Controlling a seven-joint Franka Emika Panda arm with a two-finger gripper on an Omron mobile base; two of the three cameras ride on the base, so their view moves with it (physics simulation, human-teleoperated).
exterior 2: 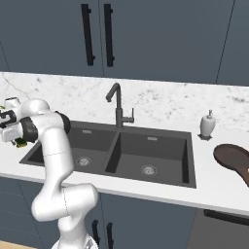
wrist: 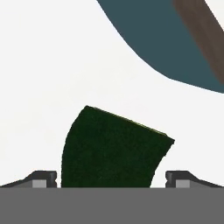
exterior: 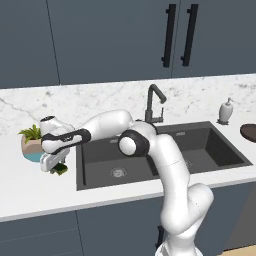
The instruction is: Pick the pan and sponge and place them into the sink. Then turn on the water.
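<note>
Room: a kitchen with dark blue-grey cabinets, a marbled white backsplash and a white counter (exterior: 35, 192) running round a sunken sink.
Gripper: the gripper (wrist: 111, 177) is low over the counter at the far left, its fingers spread wide on either side of the sponge, not pinching it as far as I can see.
Sponge: the sponge (wrist: 111, 148) lies between the two fingertips, dark green face up, on the counter left of the sink, just beside a small potted plant (exterior: 31, 139); it is not yet lifted.
Sink: the sink (exterior: 165, 152) sits to the right of the hand, both basins bare down to their drains.
Faucet: the faucet (exterior: 154, 102) stands behind the divider; no stream falls from it.
Pan: the pan (exterior 2: 234, 160) rests on the counter at the far right, well apart from the hand, past a white soap dispenser (exterior 2: 208, 124).
Progress: by my reckoning nothing is finished; the sponge grasp is under way, and sponge, pan and water are all left to do.
</note>
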